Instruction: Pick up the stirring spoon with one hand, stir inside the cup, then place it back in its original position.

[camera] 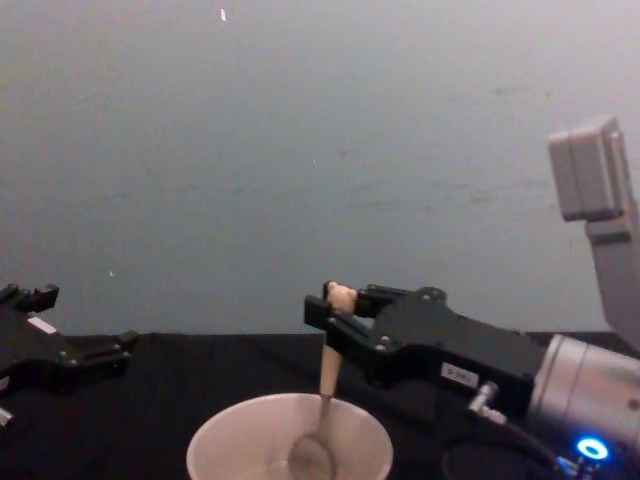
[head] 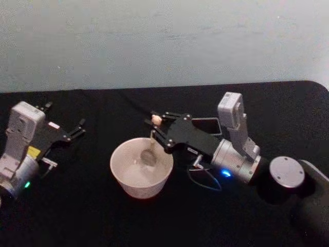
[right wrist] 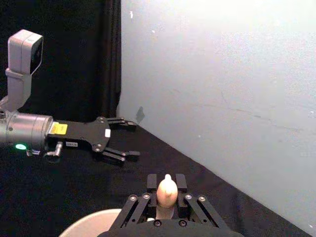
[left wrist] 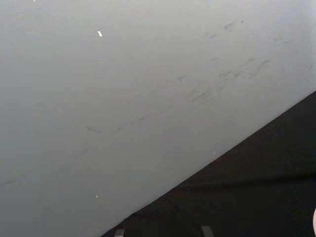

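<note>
**A:** Where was the right gripper (head: 158, 125)?

**B:** Stretched out over the cup (head: 134, 189), pinching the stirring spoon (head: 149, 154) by its handle, bowl down inside. Meanwhile the left gripper (head: 64, 117) sat parked leftward, fingers spread.

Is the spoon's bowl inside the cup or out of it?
Inside: the stirring spoon has its bowl below the rim of the cup, held by the right gripper.

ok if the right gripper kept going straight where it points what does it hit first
Most likely the grey wall: the right gripper, shut on the stirring spoon over the cup, points across the table toward it. The left gripper seems off that line, but depth is unclear.
</note>
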`<act>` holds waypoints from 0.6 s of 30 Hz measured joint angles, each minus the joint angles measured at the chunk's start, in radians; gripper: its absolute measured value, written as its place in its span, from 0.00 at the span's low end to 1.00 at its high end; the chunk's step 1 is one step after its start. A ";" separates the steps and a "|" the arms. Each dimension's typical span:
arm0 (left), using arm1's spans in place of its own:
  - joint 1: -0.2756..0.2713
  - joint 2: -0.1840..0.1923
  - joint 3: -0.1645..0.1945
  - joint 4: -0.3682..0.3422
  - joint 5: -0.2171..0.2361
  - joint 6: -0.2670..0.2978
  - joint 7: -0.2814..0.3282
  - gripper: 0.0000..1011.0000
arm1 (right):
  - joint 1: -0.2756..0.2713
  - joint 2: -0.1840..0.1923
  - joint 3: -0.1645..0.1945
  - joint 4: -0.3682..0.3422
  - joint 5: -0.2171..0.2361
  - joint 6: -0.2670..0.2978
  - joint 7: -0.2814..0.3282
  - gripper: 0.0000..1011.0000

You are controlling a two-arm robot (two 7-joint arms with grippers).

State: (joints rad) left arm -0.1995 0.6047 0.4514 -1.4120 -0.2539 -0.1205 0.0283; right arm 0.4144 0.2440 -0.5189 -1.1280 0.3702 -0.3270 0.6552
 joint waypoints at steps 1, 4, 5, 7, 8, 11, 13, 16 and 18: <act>0.000 0.000 0.000 0.000 0.000 0.000 0.000 0.99 | -0.002 0.003 0.002 -0.003 0.000 0.000 0.000 0.21; 0.000 0.000 0.000 0.000 0.000 0.000 0.000 0.99 | -0.013 0.018 0.010 -0.019 0.003 0.004 0.003 0.21; 0.000 0.000 0.000 0.000 0.000 0.000 0.000 0.99 | -0.021 0.028 0.014 -0.029 0.006 0.007 0.006 0.21; 0.000 0.000 0.000 0.000 0.000 0.000 0.000 0.99 | -0.030 0.038 0.017 -0.043 0.010 0.010 0.008 0.21; 0.000 0.000 0.000 0.000 0.000 0.000 0.000 0.99 | -0.036 0.043 0.019 -0.051 0.012 0.013 0.010 0.21; 0.000 0.000 0.000 0.000 0.000 0.000 0.000 0.99 | -0.060 0.065 0.022 -0.087 0.025 0.023 0.021 0.21; 0.000 0.000 0.000 0.000 0.000 0.000 0.000 0.99 | -0.079 0.080 0.023 -0.117 0.036 0.032 0.031 0.21; 0.000 0.000 0.000 0.000 0.000 0.000 0.000 0.99 | -0.100 0.095 0.020 -0.150 0.050 0.042 0.044 0.21; 0.000 0.000 0.000 0.000 0.000 0.000 0.000 0.99 | -0.113 0.103 0.014 -0.173 0.057 0.050 0.051 0.21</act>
State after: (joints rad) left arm -0.1995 0.6047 0.4514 -1.4120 -0.2539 -0.1205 0.0283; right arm 0.3018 0.3474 -0.5053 -1.3010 0.4271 -0.2765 0.7064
